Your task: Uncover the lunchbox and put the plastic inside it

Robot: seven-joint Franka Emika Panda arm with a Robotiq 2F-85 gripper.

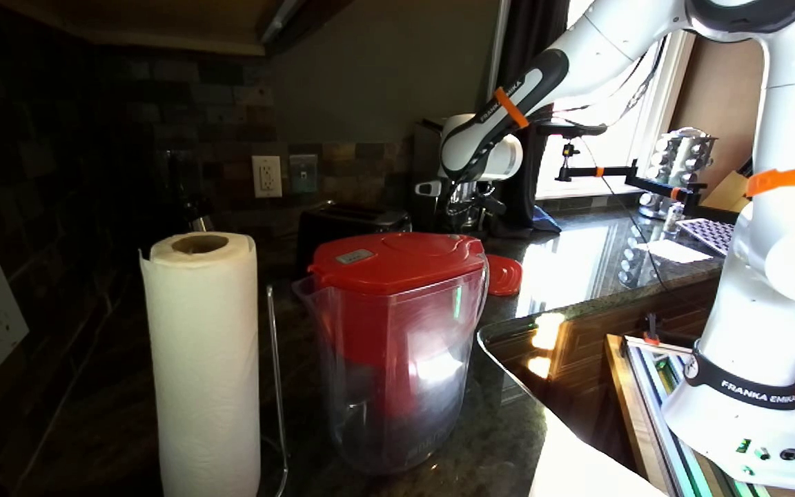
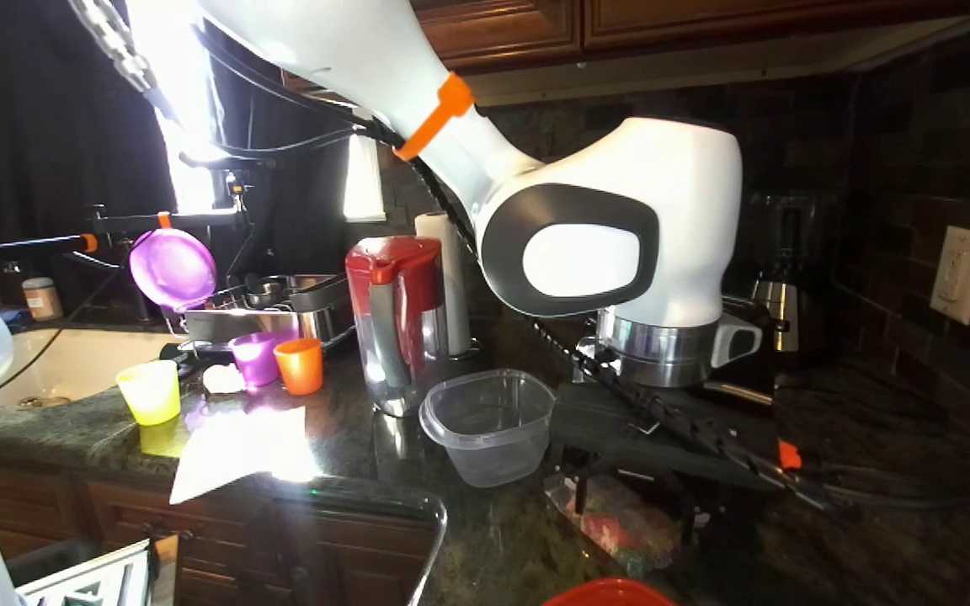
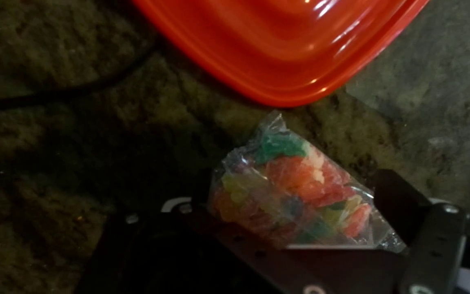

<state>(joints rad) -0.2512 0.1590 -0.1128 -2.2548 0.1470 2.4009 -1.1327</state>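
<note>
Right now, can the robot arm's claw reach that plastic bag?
Probably yes: in the wrist view the open claw appears to straddle the plastic bag, and the red lid doesn't cover it; the claw's height is unclear.

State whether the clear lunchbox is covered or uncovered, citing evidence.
Uncovered: the clear lunchbox has an open top, and the red lid lies apart on the countertop.

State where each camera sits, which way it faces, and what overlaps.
Exterior view: near the paper towels, facing along the counter toward the window; arm and base show.
Exterior view: roughly opposite, facing the clear container and pitcher; arm and gripper show.
Wrist view: above the counter, facing down at the red lid and plastic bag; fingers show.
Both exterior views share the pitcher.
</note>
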